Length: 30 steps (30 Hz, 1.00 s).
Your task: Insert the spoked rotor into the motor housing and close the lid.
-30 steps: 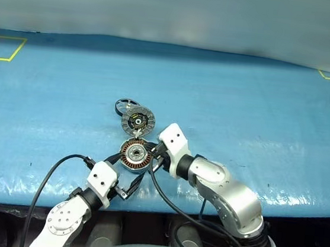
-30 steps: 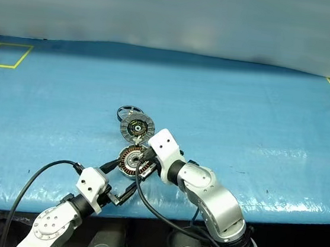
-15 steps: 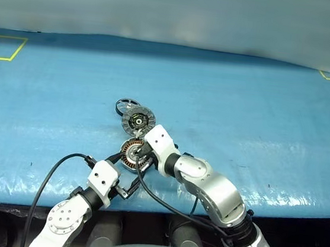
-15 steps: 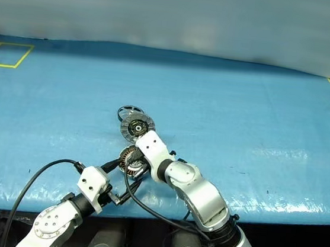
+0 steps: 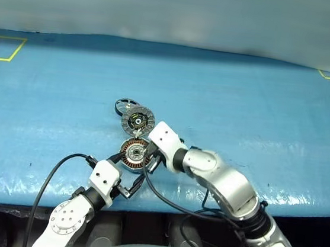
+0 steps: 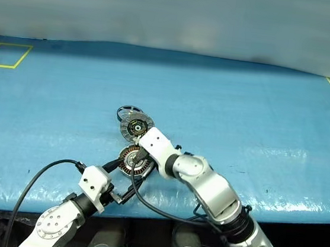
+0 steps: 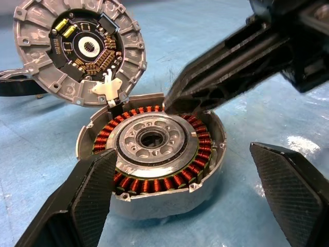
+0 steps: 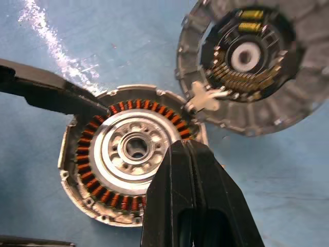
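While the left gripper (image 7: 187,198) gapes and the right gripper (image 8: 191,154) is pinched, the motor housing (image 7: 151,159) bares copper windings.

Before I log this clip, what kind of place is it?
Probably a robot test bench for motor assembly: a table under blue sheeting with yellow tape squares, and an opened motor housing beside its lid.

The motor housing (image 7: 154,154) is dull cast metal with glossy copper windings, on crinkly blue sheeting (image 5: 244,109).
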Each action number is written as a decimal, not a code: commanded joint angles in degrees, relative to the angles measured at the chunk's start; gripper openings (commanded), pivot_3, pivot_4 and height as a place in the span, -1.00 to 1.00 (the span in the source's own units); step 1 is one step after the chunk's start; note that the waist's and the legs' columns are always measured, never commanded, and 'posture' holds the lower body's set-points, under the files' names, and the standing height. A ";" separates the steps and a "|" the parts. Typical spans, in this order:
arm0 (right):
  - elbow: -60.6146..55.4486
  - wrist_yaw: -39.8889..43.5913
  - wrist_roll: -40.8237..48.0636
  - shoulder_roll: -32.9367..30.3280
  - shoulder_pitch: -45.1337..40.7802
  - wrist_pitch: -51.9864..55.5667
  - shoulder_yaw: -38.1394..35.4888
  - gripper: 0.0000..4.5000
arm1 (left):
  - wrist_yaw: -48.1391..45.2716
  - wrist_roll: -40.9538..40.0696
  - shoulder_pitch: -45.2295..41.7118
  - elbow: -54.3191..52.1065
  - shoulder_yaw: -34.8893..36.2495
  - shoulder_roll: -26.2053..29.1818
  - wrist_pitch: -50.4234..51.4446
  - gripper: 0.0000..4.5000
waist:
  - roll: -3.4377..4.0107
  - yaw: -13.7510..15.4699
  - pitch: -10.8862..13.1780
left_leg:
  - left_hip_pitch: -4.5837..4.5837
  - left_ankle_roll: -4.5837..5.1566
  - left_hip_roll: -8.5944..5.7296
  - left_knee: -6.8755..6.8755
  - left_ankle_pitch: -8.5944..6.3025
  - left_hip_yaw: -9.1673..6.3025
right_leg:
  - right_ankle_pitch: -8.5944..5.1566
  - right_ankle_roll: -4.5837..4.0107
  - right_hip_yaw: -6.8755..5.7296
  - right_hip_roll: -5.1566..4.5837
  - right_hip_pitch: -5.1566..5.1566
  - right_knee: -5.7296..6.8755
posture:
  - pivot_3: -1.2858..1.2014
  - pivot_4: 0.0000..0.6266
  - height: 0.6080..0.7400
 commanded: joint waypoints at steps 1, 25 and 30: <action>3.29 3.48 -0.25 -0.84 -8.09 -4.38 -3.29 -0.99 | -0.17 0.15 -0.59 0.53 -0.74 -0.49 -1.53 1.00 | 0.00 -0.06 0.00 | 0.02 0.00 0.00 -0.01 0.00 -0.02 | 0.00 0.00 -0.02 0.01 0.02 0.01 | 0.03 -0.52 1.00; 90.96 24.96 -19.50 16.06 -46.99 -50.54 1.17 -0.99 | 3.18 3.80 2.25 2.04 -3.01 -2.54 -7.22 1.00 | 0.19 -0.60 0.11 | 0.01 0.25 0.02 -0.14 -0.17 0.18 | -0.01 -0.09 0.09 -0.01 -0.08 -0.01 | 0.03 -0.52 1.00; 96.49 25.83 -22.01 18.17 -47.97 -54.95 0.12 -0.99 | 3.99 4.73 3.80 1.23 -2.88 -2.51 -7.68 1.00 | 0.26 -0.75 0.15 | -0.01 0.25 0.02 -0.16 -0.17 0.19 | -0.03 -0.12 0.10 -0.01 -0.14 0.02 | 0.03 -0.52 1.00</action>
